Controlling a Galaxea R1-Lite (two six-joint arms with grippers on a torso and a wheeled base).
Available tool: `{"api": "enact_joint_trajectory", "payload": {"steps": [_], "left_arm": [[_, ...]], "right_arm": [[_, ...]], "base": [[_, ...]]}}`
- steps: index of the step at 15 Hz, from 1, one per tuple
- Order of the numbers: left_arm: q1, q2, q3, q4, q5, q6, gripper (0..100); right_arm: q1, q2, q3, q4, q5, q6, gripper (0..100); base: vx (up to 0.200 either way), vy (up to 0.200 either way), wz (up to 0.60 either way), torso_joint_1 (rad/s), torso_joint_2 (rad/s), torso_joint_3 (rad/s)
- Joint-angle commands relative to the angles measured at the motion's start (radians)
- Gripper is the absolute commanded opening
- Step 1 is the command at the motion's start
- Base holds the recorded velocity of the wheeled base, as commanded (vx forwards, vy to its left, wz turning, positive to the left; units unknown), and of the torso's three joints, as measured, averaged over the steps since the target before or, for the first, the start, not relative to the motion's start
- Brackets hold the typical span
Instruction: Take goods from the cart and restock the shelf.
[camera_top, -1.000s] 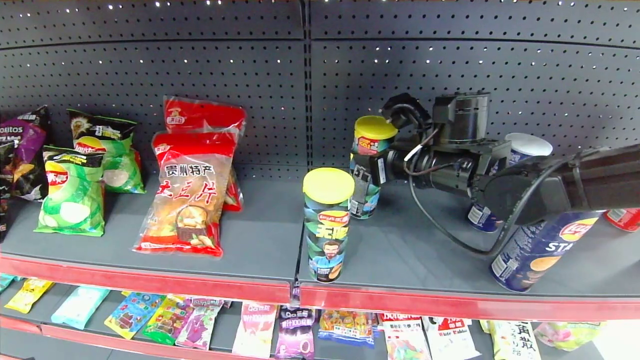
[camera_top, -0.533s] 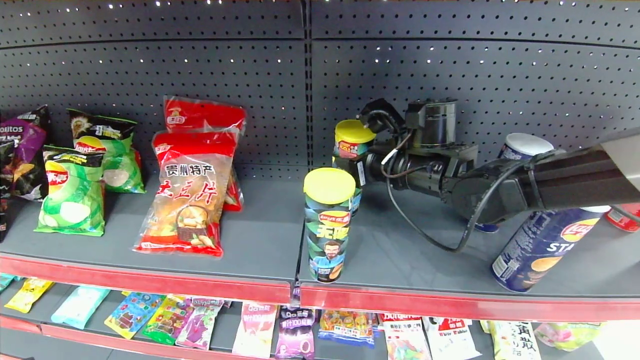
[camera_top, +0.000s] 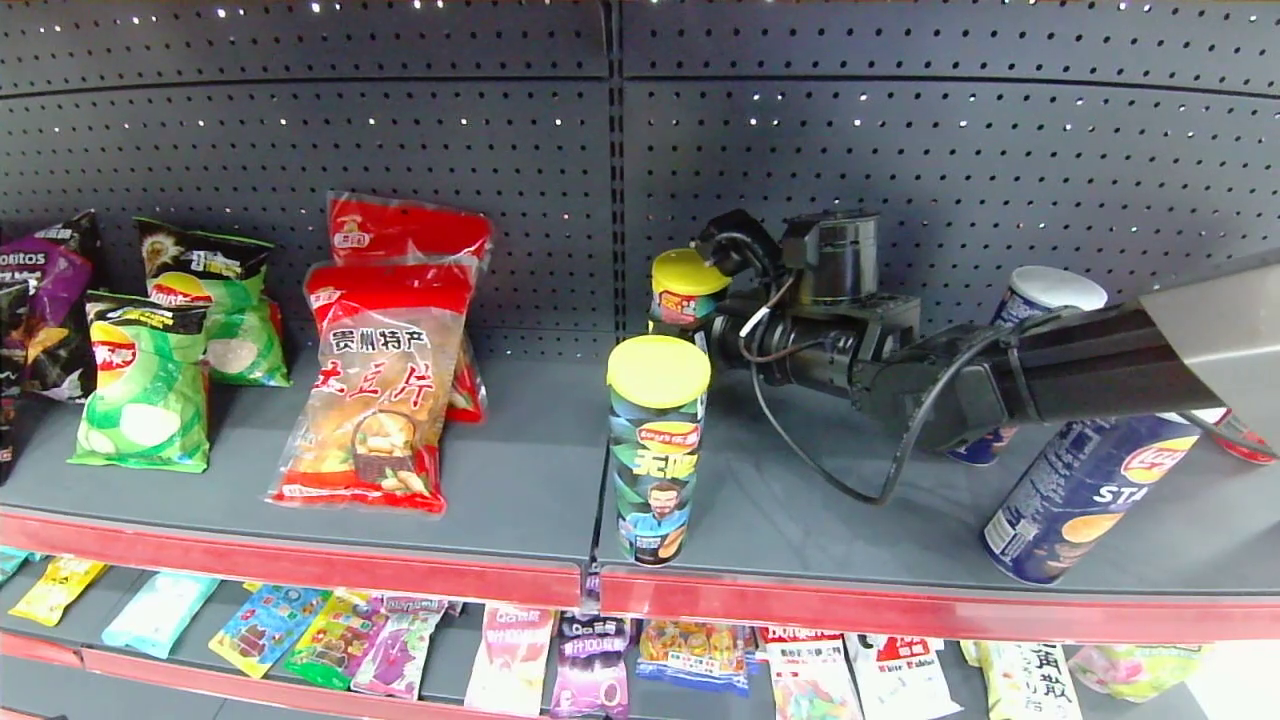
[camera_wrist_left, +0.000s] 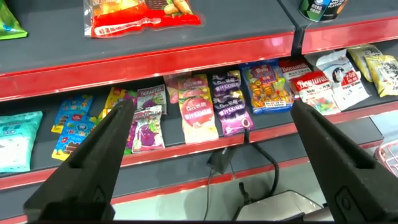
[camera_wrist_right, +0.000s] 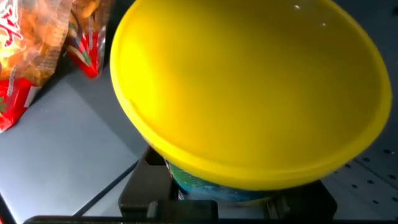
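Gripper (camera_top: 703, 335) on right arm holds rear can (camera_top: 683, 288) behind front can (camera_top: 655, 450).

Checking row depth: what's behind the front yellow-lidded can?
A second yellow-lidded can, held in the right gripper. The front can hides its lower part, so shelf contact cannot be seen.

2 yellow-lid cans (camera_top: 657, 450), 2 blue cans (camera_top: 1075, 500), 2 red bags (camera_top: 375, 400).

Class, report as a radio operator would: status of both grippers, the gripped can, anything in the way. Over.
Left gripper open, empty. Right gripper shut on yellow-lidded can, far back on the shelf. Front can stands just before it. Over.
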Motion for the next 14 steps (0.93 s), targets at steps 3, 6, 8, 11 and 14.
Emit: {"api": "enact_joint_trajectory", "payload": {"steps": [3,6,8,11,14], "left_arm": [[0.0,0.001,0.0,0.0,0.0,0.0,100],[0.0,0.001,0.0,0.0,0.0,0.0,100],[0.0,0.001,0.002,0.0,0.0,0.0,100],[0.0,0.001,0.002,0.0,0.0,0.0,100],[0.0,0.001,0.0,0.0,-0.001,0.0,100]], "right_arm": [[-0.001,0.006,-0.003,-0.001,-0.003,-0.001,0],[0.0,0.006,-0.007,-0.001,-0.003,-0.001,0],[0.002,0.006,-0.001,-0.001,-0.005,-0.001,0],[0.01,0.006,0.005,-0.003,-0.005,0.001,100],[0.013,0.003,0.016,-0.039,-0.009,0.003,100]], "base": [[0.0,0.0,0.0,0.0,0.0,0.0],[0.0,0.0,0.0,0.0,0.0,0.0],[0.0,0.0,0.0,0.0,0.0,0.0],[0.0,0.0,0.0,0.0,0.0,0.0],[0.0,0.0,0.0,0.0,0.0,0.0]]}}
